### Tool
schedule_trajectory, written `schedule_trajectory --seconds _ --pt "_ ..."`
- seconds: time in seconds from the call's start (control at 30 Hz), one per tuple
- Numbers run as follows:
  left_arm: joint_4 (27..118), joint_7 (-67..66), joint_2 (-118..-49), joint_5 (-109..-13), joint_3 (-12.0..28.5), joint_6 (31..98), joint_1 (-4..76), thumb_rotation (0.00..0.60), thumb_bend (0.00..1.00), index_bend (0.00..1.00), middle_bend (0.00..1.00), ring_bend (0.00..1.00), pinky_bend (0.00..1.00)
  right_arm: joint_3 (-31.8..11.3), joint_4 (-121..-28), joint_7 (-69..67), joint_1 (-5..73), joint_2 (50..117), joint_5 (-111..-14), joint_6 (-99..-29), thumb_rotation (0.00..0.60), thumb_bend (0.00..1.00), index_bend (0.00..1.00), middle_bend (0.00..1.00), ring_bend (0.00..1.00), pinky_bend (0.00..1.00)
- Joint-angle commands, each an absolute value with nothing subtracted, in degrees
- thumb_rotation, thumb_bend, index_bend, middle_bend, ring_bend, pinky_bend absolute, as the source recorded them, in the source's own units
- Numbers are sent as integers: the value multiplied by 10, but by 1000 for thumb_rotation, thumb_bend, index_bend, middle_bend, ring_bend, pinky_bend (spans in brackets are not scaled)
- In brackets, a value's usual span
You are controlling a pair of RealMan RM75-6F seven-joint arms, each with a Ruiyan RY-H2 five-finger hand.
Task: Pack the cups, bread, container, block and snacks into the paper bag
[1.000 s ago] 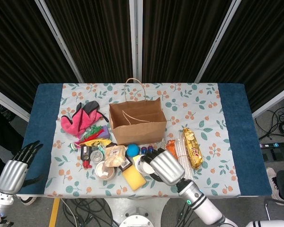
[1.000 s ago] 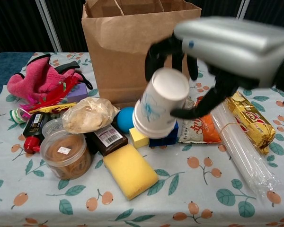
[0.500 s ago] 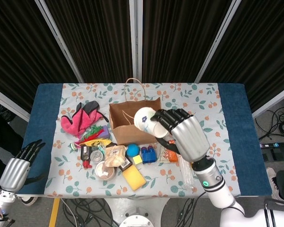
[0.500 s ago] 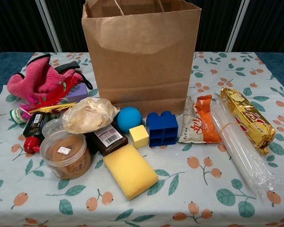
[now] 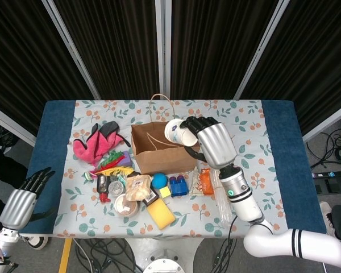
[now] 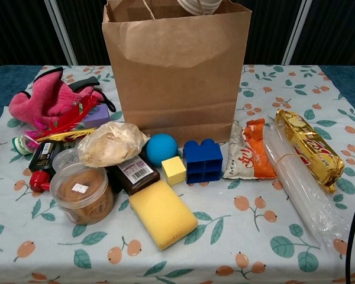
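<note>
My right hand (image 5: 211, 142) grips a white paper cup (image 5: 176, 132) over the open top of the brown paper bag (image 5: 163, 149); the cup's bottom (image 6: 200, 6) peeks above the bag's rim (image 6: 177, 71) in the chest view. On the cloth in front of the bag lie the wrapped bread (image 6: 109, 144), a clear round container (image 6: 83, 193), a blue block (image 6: 203, 160), an orange snack packet (image 6: 252, 157) and a gold snack bar (image 6: 309, 148). My left hand (image 5: 24, 196) hangs open beyond the table's left front corner, holding nothing.
A pink glove (image 6: 47, 99), a blue ball (image 6: 161, 148), a small yellow cube (image 6: 174, 170), a yellow sponge (image 6: 161, 213), a dark packet (image 6: 134, 173) and a sleeve of clear plastic (image 6: 299, 183) crowd the cloth in front of and beside the bag.
My right hand lifted the cup from the front of the table up and back to the bag's opening, leaving the chest view. The left hand stayed put.
</note>
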State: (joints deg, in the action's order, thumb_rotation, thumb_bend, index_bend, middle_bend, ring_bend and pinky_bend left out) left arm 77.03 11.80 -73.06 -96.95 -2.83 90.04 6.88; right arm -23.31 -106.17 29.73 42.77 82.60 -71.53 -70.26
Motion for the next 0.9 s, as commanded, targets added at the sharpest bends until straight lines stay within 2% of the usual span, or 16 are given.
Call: schedule_trajectory --seconds 0.03,0.17,0.27,0.53,0.7,0.9 --pt "771 118 -732 -971 -28 900 70 600 194 136 175 134 245 -223 -1080 299 434 808 -692 -677 600 3 285 291 169 196" --pt "772 117 -734 -974 -30 901 70 600 193 136 175 134 245 -225 -1091 290 435 795 -690 -676 600 0 106 114 7 8" --pt "773 117 -734 -976 -30 905 69 600 194 136 175 135 245 -229 -1093 279 433 792 -711 -697 600 0 25 51 0 0" --pt "776 116 -731 -979 -31 910 68 600 193 137 175 134 244 -224 -1141 250 424 776 -800 -742 600 0 14 76 0 0" --pt "778 113 -734 -980 -35 909 66 600 193 136 175 135 245 -170 -1194 273 422 770 -899 -734 600 0 14 97 0 0" --pt "778 108 -737 -985 -40 908 64 600 193 136 175 134 245 -105 -1213 336 444 783 -943 -649 600 0 29 105 0 0"
